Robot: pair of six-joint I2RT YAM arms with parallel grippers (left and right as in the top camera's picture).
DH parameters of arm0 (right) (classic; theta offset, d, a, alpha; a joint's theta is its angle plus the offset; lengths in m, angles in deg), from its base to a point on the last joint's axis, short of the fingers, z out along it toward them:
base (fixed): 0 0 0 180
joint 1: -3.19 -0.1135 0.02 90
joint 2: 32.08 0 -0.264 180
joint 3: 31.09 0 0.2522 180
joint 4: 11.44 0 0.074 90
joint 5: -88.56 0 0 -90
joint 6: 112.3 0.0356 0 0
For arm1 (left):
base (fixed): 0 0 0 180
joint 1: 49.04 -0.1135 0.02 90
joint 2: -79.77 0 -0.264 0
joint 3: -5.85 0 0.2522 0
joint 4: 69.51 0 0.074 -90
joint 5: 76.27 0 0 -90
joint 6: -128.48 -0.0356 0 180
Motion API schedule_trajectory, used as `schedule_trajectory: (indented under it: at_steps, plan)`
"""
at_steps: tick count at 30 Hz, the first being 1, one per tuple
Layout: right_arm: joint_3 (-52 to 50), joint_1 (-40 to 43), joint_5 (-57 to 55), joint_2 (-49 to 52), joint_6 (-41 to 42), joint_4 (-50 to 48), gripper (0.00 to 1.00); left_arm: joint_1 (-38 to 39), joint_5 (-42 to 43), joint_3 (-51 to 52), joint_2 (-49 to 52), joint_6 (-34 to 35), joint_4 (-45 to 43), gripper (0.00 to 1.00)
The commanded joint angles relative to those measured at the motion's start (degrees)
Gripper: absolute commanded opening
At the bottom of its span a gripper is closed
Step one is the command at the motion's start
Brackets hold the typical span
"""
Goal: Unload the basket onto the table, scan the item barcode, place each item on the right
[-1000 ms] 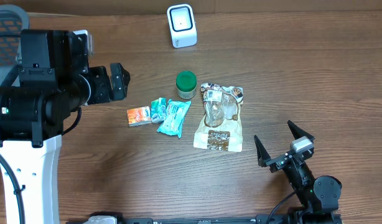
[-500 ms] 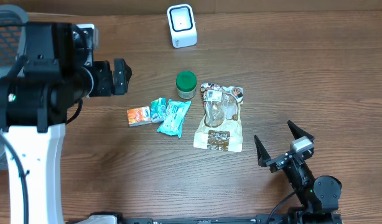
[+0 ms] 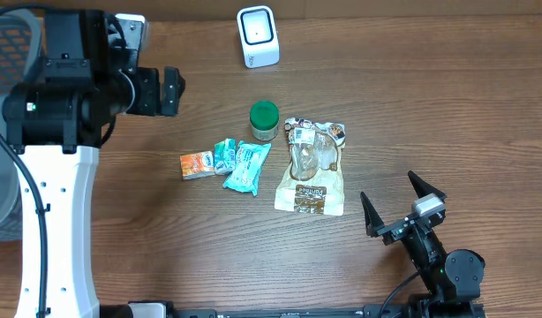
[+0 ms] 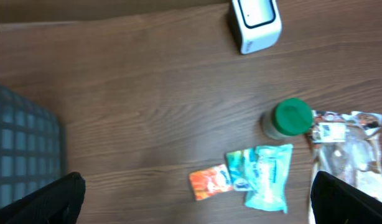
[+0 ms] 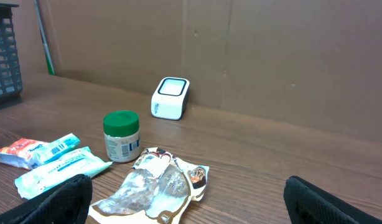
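Wood table [image 3: 447,97]: left hand [image 3: 169,91] wide open, empty, shifted back toward far-left corner; right hand [image 3: 395,199] unmoved, open, near edge. Jar [image 3: 264,121], pouch [image 3: 312,168], packets [image 3: 243,164] central; scanner [image 3: 258,36] far edge, open wood right.

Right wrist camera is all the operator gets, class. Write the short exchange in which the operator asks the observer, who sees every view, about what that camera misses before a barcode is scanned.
Operator: Where is the left arm? I see none of it.
Observer: The left claw hangs open over the far-left part of the table, apart from every item and holding nothing.
Operator: The near end of the clear bag is cut off in my picture. What is on it?
Observer: That end of the clear bag carries a brown printed label.
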Motion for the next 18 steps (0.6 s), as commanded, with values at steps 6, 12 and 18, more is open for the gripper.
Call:
schedule_trajectory:
  at_steps: [6,12,18]
  plan:
    - [-0.7,0.1,0.3,-0.7,0.4,-0.4,1.0,-5.2,4.4,-1.4,-0.3,-5.1,-0.1,1.0]
    - [-0.7,0.0,1.0,-0.7,0.9,-0.5,1.0,-5.3,4.3,-1.4,-0.3,-5.1,-0.1,1.0]
    - [-0.6,0.1,2.5,-0.7,10.2,-0.7,1.0,-5.3,4.3,-1.4,-0.3,-5.1,-0.1,1.0]
